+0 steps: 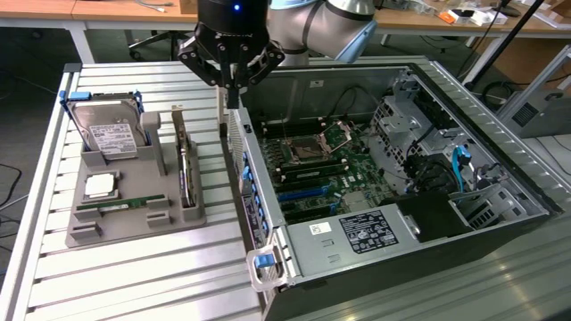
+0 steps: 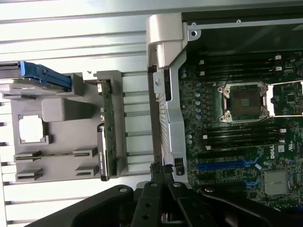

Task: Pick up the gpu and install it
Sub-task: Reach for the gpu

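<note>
On the slatted table [image 1: 134, 281] the gpu [image 2: 105, 137] stands edgewise, green in wrist view.

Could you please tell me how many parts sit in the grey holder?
4: silver hard drive upright at one end, square silver processor beside it, slim green memory stick lying flat, green gpu card on edge.

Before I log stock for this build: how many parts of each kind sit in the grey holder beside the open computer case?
Hard drive: 1
Processor chip: 1
Memory stick: 1
gpu: 1
Total: 4
</note>
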`<act>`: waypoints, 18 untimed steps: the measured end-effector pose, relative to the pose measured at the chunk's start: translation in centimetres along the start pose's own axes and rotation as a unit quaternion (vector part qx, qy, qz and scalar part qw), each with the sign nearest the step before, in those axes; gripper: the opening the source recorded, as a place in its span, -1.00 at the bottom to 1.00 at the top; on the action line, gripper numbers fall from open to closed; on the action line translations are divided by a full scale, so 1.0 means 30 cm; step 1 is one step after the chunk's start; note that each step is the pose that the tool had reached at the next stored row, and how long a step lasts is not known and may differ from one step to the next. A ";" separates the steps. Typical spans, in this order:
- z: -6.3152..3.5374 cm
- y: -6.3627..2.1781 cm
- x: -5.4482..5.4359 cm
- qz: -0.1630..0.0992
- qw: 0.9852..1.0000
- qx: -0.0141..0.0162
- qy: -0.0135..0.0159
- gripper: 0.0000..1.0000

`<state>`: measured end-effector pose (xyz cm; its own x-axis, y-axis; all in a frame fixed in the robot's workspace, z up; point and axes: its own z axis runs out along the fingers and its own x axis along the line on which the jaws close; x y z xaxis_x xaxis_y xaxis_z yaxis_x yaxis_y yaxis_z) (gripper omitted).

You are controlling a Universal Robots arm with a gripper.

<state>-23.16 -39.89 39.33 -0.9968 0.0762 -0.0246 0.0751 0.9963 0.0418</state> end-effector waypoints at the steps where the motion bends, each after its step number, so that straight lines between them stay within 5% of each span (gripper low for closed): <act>1: 0.000 0.000 0.001 0.000 1.000 0.000 0.000 -0.79; 18: 0.000 -0.001 0.015 0.000 1.000 0.000 0.000 -0.79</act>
<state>-23.62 -39.89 39.33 -0.9968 0.0761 -0.0247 0.0750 0.9963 0.0411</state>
